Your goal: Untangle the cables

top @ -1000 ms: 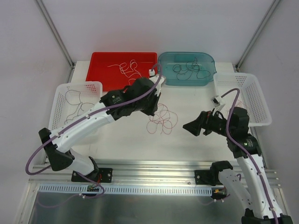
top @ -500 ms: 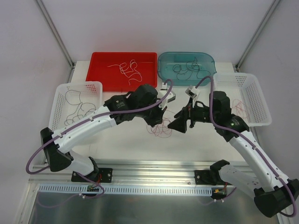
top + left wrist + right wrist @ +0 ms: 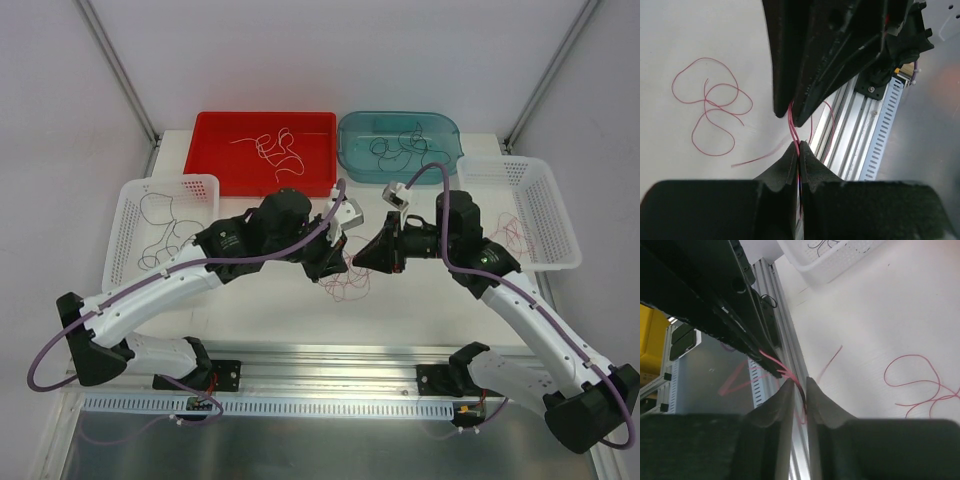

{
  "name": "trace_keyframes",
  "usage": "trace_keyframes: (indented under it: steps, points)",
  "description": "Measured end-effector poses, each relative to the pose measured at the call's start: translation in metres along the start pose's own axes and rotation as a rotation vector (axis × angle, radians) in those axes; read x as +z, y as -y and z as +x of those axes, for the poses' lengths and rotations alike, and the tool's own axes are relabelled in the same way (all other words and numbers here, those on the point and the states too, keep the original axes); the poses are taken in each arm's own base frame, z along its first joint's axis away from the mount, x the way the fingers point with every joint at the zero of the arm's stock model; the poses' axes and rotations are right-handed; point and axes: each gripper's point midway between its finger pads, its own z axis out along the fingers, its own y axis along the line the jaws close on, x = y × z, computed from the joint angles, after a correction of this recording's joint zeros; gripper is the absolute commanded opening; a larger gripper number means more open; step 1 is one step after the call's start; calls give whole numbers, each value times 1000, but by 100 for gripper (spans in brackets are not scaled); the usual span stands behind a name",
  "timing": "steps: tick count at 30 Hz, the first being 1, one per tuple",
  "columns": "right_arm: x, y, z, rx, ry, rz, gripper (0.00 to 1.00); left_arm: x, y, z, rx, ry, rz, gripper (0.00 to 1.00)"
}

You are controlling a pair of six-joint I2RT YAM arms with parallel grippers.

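Observation:
A red-pink cable (image 3: 794, 131) runs taut between my two grippers, which meet tip to tip above the table's middle. My left gripper (image 3: 798, 148) is shut on it, fingertips pressed together. My right gripper (image 3: 800, 384) has closed round the same cable (image 3: 785, 367), with only a thin slit between its fingers. In the top view the left gripper (image 3: 340, 262) and right gripper (image 3: 364, 261) almost touch. More red-pink cables (image 3: 345, 285) lie in loose loops on the table beneath them, also seen as loops (image 3: 710, 107) in the left wrist view.
At the back stand a red tray (image 3: 210, 128) with white and red wires and a teal tray (image 3: 352, 128) with dark wires. A white basket (image 3: 130, 192) on the left holds dark wires. Another white basket (image 3: 560, 205) stands on the right. An aluminium rail (image 3: 330, 352) runs along the near edge.
My right arm swung left from beside the right basket to meet the left gripper, and its jaws closed from wide open. My left arm drew back toward the near side with the cable.

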Motion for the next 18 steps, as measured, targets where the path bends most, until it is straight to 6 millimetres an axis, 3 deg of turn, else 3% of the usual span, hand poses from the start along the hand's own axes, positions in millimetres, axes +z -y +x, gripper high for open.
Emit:
trace_keyframes:
  steps: [2,7,11,12,14,15,18]
  points:
    - [0,-2,-1,-1,2,-12,1,0,0,-1,3,13,1,0]
    - [0,-4,0,2,-2,-18,1,4,-3,4,2,13,-7,7]
    - [-1,0,3,6,-9,8,1,3,-9,3,2,25,-43,38]
    - [-2,3,4,7,-11,27,1,1,-11,3,0,30,-60,52]
    - [-3,10,7,12,-17,68,1,-5,-15,0,-1,49,-90,66]
    - [-3,14,8,13,-19,92,1,-8,-16,-2,-3,59,-102,80]
    - [-8,31,13,27,-36,204,1,-27,-26,-12,-5,119,-156,98]
